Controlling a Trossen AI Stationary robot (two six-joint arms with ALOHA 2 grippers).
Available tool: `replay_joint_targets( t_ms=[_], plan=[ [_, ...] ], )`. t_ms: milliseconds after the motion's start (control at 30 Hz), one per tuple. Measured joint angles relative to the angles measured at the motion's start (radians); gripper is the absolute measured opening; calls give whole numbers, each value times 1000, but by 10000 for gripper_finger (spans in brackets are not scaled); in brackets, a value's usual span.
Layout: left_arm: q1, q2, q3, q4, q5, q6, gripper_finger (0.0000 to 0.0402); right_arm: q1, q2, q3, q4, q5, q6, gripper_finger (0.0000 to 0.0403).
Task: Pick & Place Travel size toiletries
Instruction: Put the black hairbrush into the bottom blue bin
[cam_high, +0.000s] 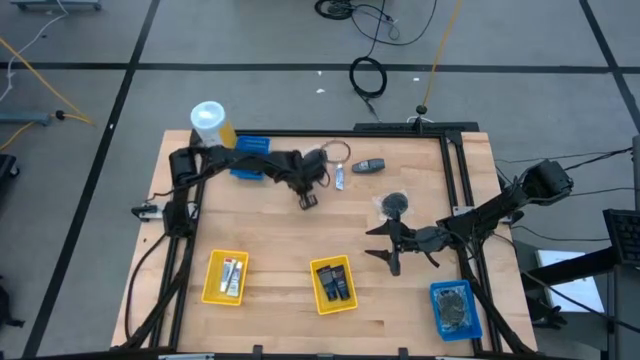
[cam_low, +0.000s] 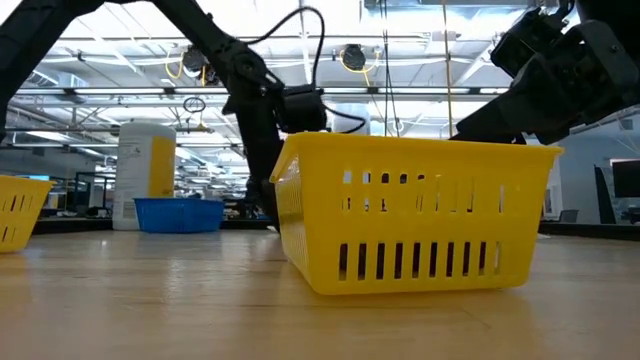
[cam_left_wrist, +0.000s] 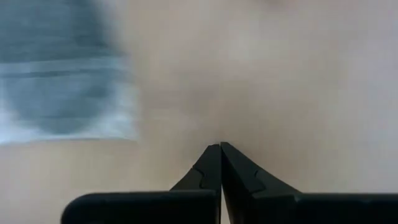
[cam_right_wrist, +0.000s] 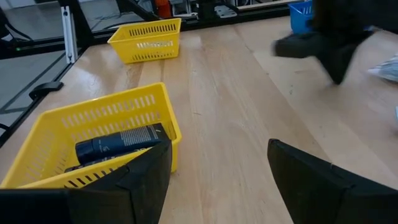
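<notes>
Two dark, near-black robot arms, each built of slim segments joined by bulkier rounded joints. The left end effector (cam_high: 308, 199) ends in two matte black fingers (cam_left_wrist: 211, 171) that taper to sharp points, their inner edges notched in small steps and their bases set in a wide flat black bar. The right end effector (cam_high: 385, 244) carries broader, blade-like black fingers (cam_right_wrist: 143, 180) with flat, faintly glossy faces. A black cable loops in an arc just above the left end effector's wrist housing; thin dark cables appear to trail behind the right arm's rear joint, though they are hard to make out.
</notes>
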Motion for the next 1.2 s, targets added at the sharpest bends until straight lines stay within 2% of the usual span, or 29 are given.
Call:
replay_joint_targets(
  t_ms=[100, 167, 267, 333, 500, 633, 700, 800, 900, 1000, 1200],
  plan=[
    [-68, -20, -2, -31, -16, -1, 1, 0, 0, 0, -2, 0, -8, 256],
    [-106, -45, -7, -57, -141, 1, 1, 0, 0, 0, -5, 0, -14, 256],
    [-119, -70, -1, 6, -326, -17, 3, 0, 0, 0, -7, 0, -20, 256],
    [-107, -71, -5, 63, -376, -18, 13, 0, 0, 0, -7, 0, -20, 256],
    [-51, -60, -54, 244, -294, 74, 80, -1, 0, 0, -4, 1, -28, 256],
    [2, -57, -89, 372, -287, 44, 162, -6, 0, 0, 2, 2, -47, 256],
    [20, -57, -108, 426, -246, 38, 199, -12, 0, 0, 1, 2, -50, 256],
    [36, -57, -136, 451, -230, 6, 228, -22, 0, 0, 1, 1, -48, 256],
    [58, -57, -159, 452, -230, -39, 231, -25, 0, 0, 1, 0, -47, 256],
    [78, -57, -192, 453, -230, -67, 214, -25, 0, 0, 2, 0, -50, 256],
    [109, -45, -264, 610, -148, -50, 129, -45, 0, 0, 3, 0, -72, 256]
  ],
)
